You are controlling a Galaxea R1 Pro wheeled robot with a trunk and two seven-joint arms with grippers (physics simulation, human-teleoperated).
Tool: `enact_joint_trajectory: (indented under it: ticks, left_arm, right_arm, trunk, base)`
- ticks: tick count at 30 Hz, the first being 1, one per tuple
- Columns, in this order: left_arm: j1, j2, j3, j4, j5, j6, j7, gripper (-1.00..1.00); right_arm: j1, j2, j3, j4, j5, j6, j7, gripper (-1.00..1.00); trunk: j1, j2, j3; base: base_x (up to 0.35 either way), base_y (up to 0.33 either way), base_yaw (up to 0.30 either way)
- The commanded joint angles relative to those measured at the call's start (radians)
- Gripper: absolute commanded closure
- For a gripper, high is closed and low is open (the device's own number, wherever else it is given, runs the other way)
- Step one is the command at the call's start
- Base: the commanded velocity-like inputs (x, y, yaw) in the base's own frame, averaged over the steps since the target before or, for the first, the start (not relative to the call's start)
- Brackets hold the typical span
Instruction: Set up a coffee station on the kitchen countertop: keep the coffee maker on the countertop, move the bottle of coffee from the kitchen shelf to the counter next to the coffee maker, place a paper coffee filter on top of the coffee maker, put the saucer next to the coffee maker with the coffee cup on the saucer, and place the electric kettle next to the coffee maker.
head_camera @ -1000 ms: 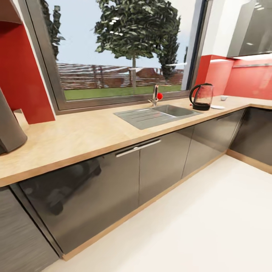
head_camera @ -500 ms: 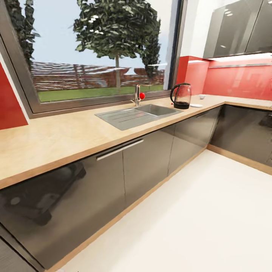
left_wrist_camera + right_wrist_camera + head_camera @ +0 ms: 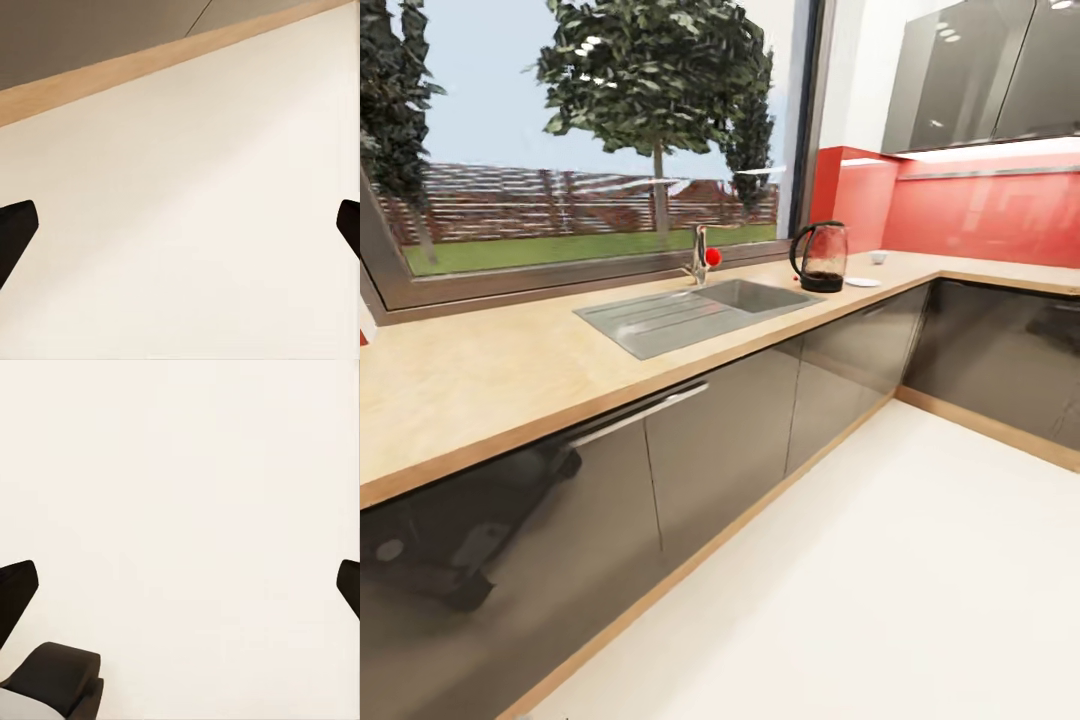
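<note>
A steel sink (image 3: 685, 312) is set into the long countertop (image 3: 490, 375) beneath the window; further right, near the worktop's inner corner, the electric kettle (image 3: 820, 256) stands upright, with the saucer (image 3: 862, 282) just beside it and the coffee cup (image 3: 878, 258) apart behind the plate. Over pale floor (image 3: 225, 225), the left gripper (image 3: 180, 232) and the right gripper (image 3: 180, 592) hang spread wide, holding nothing.

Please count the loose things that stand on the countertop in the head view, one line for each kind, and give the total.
Kettle: 1
Saucer: 1
Cup: 1
Total: 3, all on the countertop past the sink.
</note>
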Motion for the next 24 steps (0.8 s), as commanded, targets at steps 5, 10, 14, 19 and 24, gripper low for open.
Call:
enact_joint_trajectory:
  ticks: [5, 10, 14, 19, 24]
  left_arm:
    - [0.000, 0.000, -0.008, 0.001, 0.007, -0.006, -0.002, -1.00]
    - [0.000, 0.000, -0.007, 0.001, 0.007, -0.006, -0.002, -1.00]
    - [0.000, 0.000, -0.007, 0.001, 0.007, -0.006, -0.002, -1.00]
    - [0.000, 0.000, -0.007, 0.001, 0.007, -0.006, -0.002, -1.00]
    - [0.000, 0.000, -0.008, 0.001, 0.007, -0.006, -0.002, -1.00]
  right_arm:
    - [-0.001, 0.000, 0.004, 0.001, -0.011, -0.002, 0.008, -1.00]
    - [-0.001, 0.000, 0.004, 0.001, -0.011, -0.002, 0.008, -1.00]
    - [-0.001, 0.000, 0.004, 0.001, -0.011, -0.002, 0.008, -1.00]
    - [-0.001, 0.000, 0.004, 0.001, -0.011, -0.002, 0.008, -1.00]
    - [-0.002, 0.001, 0.004, 0.001, -0.011, -0.002, 0.008, -1.00]
  trunk:
    - [0.000, 0.000, -0.001]
    - [0.000, 0.000, 0.000]
    - [0.000, 0.000, 0.001]
    - [0.000, 0.000, 0.001]
    - [0.000, 0.000, 0.001]
  base:
    - [0.035, -0.028, -0.249]
    - [0.005, -0.004, -0.270]
    - [0.000, 0.000, -0.274]
    - [0.000, 0.000, -0.263]
    - [0.067, -0.018, -0.100]
